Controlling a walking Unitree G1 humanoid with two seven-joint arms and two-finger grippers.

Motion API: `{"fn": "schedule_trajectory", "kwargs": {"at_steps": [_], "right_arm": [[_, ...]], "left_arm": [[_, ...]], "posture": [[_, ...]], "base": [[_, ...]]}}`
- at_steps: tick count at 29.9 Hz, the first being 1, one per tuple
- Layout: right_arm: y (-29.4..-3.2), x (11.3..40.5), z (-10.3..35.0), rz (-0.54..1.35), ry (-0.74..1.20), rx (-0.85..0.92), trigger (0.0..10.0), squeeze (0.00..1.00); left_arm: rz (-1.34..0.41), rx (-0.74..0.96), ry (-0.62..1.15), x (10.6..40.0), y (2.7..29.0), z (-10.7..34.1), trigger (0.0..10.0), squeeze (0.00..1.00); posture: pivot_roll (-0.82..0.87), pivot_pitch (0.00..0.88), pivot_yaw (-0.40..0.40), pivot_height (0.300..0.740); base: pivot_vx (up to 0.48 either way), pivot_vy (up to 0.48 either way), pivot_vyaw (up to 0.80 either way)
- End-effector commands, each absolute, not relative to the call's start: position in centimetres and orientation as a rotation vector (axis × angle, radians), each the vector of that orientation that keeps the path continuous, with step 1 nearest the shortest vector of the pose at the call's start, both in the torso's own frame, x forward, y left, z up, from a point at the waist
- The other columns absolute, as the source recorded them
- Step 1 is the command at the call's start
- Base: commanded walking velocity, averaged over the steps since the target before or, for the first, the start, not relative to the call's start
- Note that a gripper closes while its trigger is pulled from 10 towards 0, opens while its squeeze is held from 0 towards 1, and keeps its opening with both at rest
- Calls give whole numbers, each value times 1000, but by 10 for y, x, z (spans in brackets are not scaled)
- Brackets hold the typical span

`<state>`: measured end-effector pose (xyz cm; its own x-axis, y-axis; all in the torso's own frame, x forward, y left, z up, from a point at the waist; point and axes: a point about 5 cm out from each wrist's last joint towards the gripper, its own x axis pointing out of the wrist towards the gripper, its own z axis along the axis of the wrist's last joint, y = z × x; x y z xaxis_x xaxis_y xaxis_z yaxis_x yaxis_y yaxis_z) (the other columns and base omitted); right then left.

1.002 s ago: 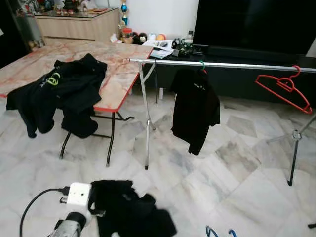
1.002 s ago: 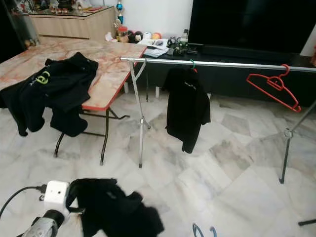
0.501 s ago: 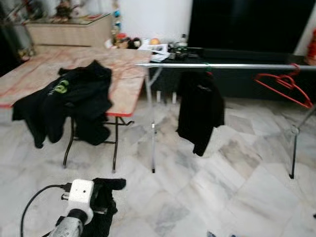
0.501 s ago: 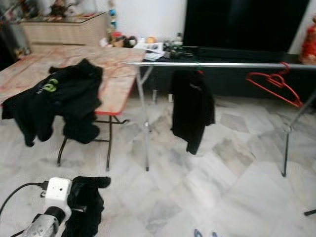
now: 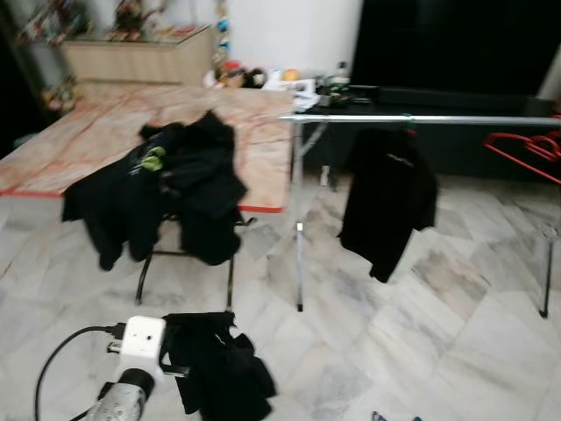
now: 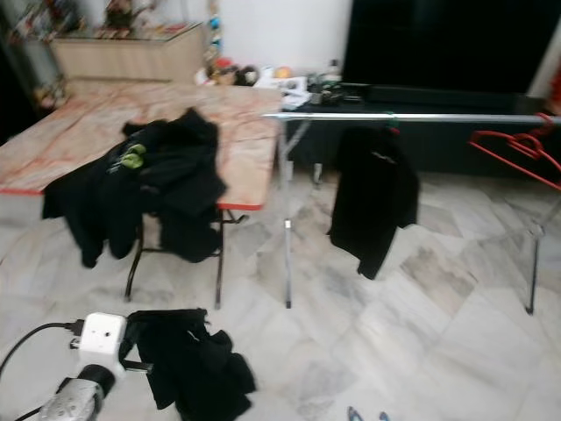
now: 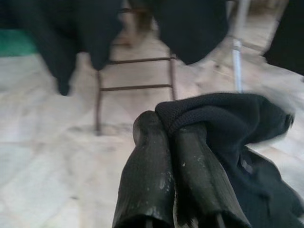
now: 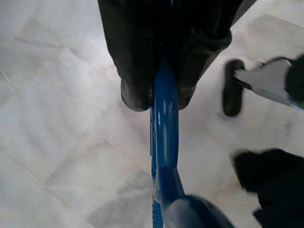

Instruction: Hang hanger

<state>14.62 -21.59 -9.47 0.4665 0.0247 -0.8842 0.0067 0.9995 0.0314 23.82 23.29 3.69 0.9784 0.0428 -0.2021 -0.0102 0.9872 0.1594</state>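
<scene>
Ahead of me lies a marble floor (image 5: 456, 333) with a folding table; its tabletop (image 5: 96, 140) carries a heap of black clothing (image 5: 166, 189) draped over the near edge toward the right corner. Right of the table runs a silver garment rail (image 5: 421, 118). A black shirt (image 5: 387, 197) hangs from it near its left end, and a red hanger (image 5: 526, 151) hangs farther toward its right end, well apart from the shirt. My left hand (image 7: 173, 156) is low at my left side, its fingers pressed together on a black garment (image 5: 219, 364) that dangles above the floor. My right hand (image 8: 156, 92) is clamped on a blue hanger (image 8: 164, 156), held low over the floor.
</scene>
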Motion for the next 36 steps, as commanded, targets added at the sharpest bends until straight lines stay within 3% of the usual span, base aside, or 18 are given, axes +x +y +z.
{"fn": "schedule_trajectory", "kwargs": {"at_steps": [1, 28, 36], "right_arm": [[-224, 140, -95, -2, 1103, 15, 10000, 0], [-223, 141, -95, 8, 1102, 12, 10000, 0], [-224, 141, -95, 9, 1103, 10, 10000, 0]], "left_arm": [[24, 140, 168, 244, 227, 44, 10000, 0], [57, 111, 157, 246, 231, 48, 10000, 0], [51, 107, 130, 246, 229, 50, 10000, 0]], "posture": [[232, 0, -9, 740], [233, 0, -9, 740], [232, 0, -10, 740]], "base": [[0, 480, 0], [0, 480, 0], [0, 86, 0]]}}
